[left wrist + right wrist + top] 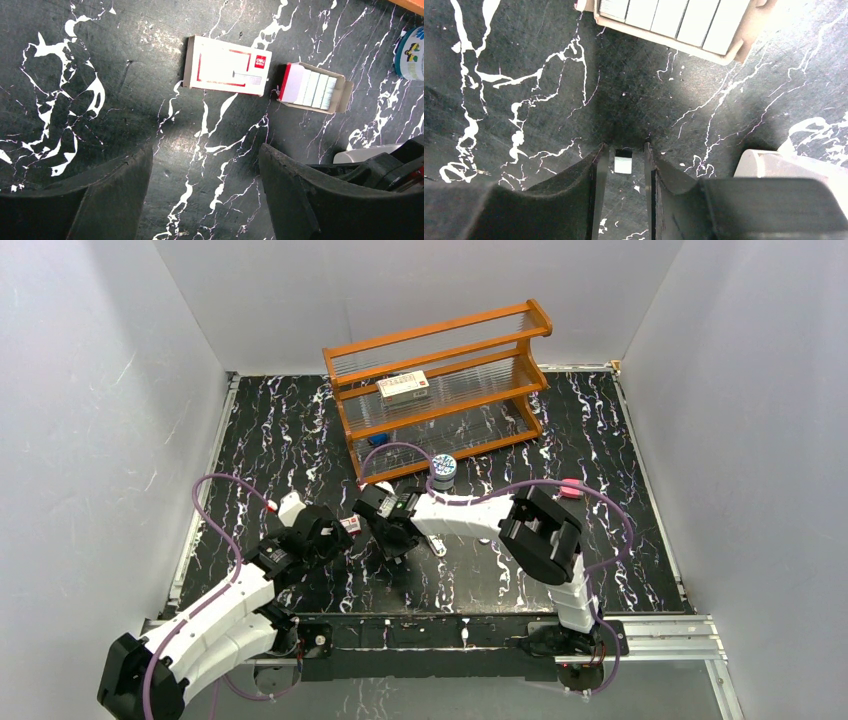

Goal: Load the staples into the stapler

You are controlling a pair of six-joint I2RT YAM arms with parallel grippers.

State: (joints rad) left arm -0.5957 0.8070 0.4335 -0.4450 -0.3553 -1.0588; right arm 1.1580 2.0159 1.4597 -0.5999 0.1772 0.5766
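Observation:
A small grey-white block of staples (623, 164) lies on the black marbled table between the tips of my right gripper (623, 150). The jaws stand a little apart, with a gap showing on each side of the block. More staple strips fill an open cardboard tray (744, 37) just beyond. The white stapler (774, 162) lies to the right, partly behind my right finger; the left wrist view shows the stapler (370, 152) too. My left gripper (205, 155) hovers open over bare table, short of the red-and-white box sleeve (227, 72) and the tray (345, 95).
An orange wire rack (440, 380) stands at the back with a cream-white box (403, 387) on its middle shelf. A small lidded jar (443, 470) sits in front of it. A small pink item (570, 488) lies behind my right arm.

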